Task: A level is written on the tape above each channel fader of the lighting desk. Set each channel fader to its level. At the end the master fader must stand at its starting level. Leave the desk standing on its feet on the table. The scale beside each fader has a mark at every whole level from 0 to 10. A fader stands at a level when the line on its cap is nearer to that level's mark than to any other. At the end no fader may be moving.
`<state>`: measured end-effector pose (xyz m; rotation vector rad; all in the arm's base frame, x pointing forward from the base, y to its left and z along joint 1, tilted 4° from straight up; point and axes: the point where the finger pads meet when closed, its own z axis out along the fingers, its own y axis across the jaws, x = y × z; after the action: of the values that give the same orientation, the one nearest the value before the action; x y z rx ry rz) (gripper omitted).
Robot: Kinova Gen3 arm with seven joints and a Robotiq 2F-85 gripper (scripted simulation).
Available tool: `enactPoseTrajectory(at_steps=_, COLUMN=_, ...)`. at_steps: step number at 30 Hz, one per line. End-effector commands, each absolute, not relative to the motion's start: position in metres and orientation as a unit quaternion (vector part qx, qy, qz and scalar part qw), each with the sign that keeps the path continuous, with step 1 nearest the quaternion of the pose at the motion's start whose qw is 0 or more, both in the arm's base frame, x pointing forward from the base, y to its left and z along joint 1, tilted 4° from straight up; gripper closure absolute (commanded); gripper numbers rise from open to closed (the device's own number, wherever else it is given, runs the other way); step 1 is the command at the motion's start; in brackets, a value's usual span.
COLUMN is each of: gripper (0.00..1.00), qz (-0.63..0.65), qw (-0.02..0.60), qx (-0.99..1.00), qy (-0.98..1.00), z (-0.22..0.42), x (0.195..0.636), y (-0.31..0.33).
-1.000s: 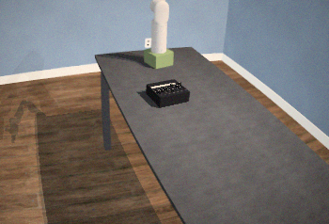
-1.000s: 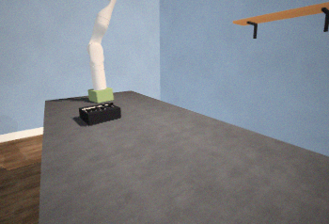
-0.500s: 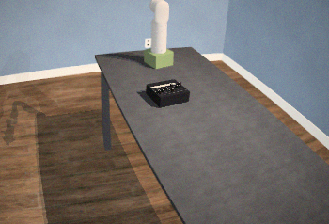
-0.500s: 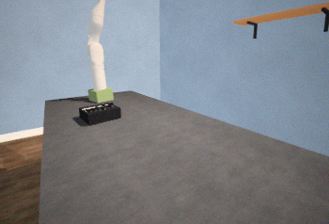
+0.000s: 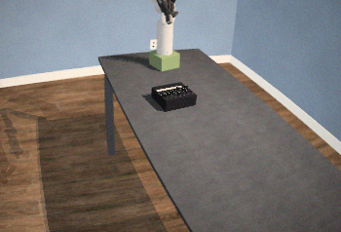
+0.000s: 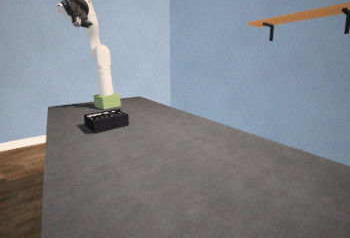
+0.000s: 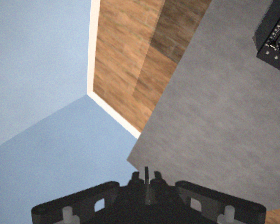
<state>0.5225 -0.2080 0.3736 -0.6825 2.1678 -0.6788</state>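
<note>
Claw [image 5: 169, 21] [image 6: 84, 24] [image 7: 146, 175] high, together, empty. Desk [image 5: 174, 97] [image 6: 106, 121] [image 7: 271, 52] at wrist view's two o'clock; best centre it, read tape, then descend gently.

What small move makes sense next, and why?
Probably lower the closed gripper toward the lighting desk, turning to centre it in the wrist view: the fingers hang high above the table, and that view catches only the desk's corner.

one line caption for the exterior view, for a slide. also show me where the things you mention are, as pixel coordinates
Closed hand [image 5: 169, 22] [image 6: 82, 25] [image 7: 146, 175] raised high above the table [image 5: 219, 154] [image 6: 190, 173] [image 7: 215, 110], well clear of the black lighting desk [image 5: 174, 100] [image 6: 107, 122] [image 7: 272, 52]
</note>
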Motion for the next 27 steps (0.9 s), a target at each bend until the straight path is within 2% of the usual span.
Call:
enactPoseTrajectory(at_steps=1, gripper=1.0, qz=-0.219, qw=0.371, qx=-0.246, qy=0.868, z=0.324, x=0.543, y=-0.187)
enactPoseTrajectory(at_steps=3, gripper=1.0, qz=-0.219, qw=0.371, qx=-0.246, qy=0.868, z=0.324, x=0.543, y=-0.187)
enactPoseTrajectory(at_steps=10, gripper=1.0, qz=-0.15, qw=0.309, qx=-0.197, qy=0.918, z=0.246, x=0.529, y=-0.168)
enactPoseTrajectory(at_steps=12, gripper=1.0, qz=-0.15, qw=0.309, qx=-0.197, qy=0.918, z=0.246, x=0.529, y=-0.168)
enactPoseTrajectory(at_steps=17, gripper=1.0, qz=-0.1, qw=0.24, qx=-0.157, qy=0.953, z=0.182, x=0.506, y=-0.145)
enactPoseTrajectory(at_steps=21, gripper=1.0, qz=-0.082, qw=0.207, qx=-0.139, qy=0.965, z=0.155, x=0.493, y=-0.134)
enactPoseTrajectory(at_steps=27, gripper=1.0, qz=-0.048, qw=0.118, qx=-0.096, qy=0.987, z=0.097, x=0.455, y=-0.106)
